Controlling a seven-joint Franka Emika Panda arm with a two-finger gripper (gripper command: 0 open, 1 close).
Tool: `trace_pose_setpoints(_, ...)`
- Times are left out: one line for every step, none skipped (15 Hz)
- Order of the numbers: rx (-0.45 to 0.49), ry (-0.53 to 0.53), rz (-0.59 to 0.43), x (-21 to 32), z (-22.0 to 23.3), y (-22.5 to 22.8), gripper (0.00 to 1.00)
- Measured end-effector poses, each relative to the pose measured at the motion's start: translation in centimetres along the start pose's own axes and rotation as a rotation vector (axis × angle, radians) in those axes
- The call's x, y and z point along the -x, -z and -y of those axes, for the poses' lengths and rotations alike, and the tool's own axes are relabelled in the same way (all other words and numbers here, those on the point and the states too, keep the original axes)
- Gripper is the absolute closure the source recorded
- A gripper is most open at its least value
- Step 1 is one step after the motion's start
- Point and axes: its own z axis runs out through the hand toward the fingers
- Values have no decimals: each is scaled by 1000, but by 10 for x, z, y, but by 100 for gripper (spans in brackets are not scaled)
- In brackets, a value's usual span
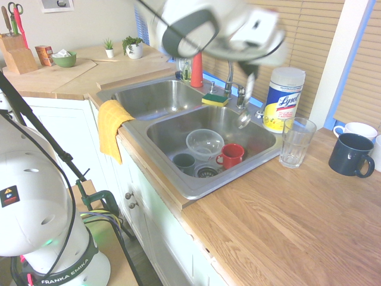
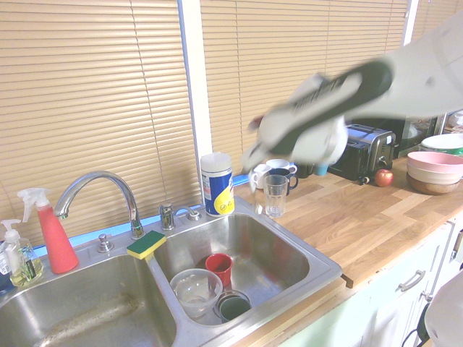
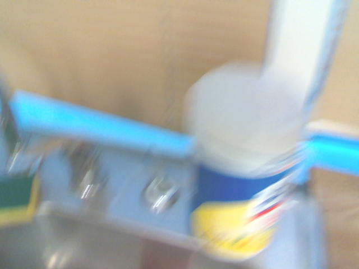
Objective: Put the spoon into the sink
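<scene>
the arm comes in high over the counter, blurred in both outside views, and its gripper hangs above the back edge of the sink. the claw is pressed tight on the spoon, pinching it near the top of the handle so the silver bowl dangles lowest, hanging over the near basin close to its back wall, just beside the wipes tub and the tap handles. held that way, i'd say, the spoon can simply drop bowl first once the claw lets go, with nothing to tip over on the way.

the near basin already holds a clear bowl, a red cup and a dark cup near the drain, so the bare steel at the back right is the easier landing spot. the glass stands on the wood counter just right of the sink, near the path of the arm, and looks light enough to be knocked if the wrist swings wide. a sponge sits on the divider ledge, and a yellow cloth hangs over the front rim of the far basin.

the wrist view is smeared; it shows the wipes tub close by and little else. from the other side the spoon is hard to pick out in the blur. i judge the carrying nearly done, with the letting go left.
</scene>
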Motion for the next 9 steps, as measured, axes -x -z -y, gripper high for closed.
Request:
trace_pose_setpoints(25,20,12,20,5,-22,100)
trace_pose_setpoints(55,30,26,33,2,-41,100)
trace_pose_setpoints(94,27,47,42,-9,-59,100)
trace_pose_setpoints(132,22,62,44,-24,-72,100)
trace_pose_setpoints(168,24,72,45,-37,-81,100)
trace_pose_setpoints(202,27,84,48,-45,-87,100)
trace_pose_setpoints(232,35,99,54,-46,-91,100)
trace_pose_setpoints(249,49,106,61,-42,-94,100)
trace_pose_setpoints(262,63,107,69,-37,-96,100)
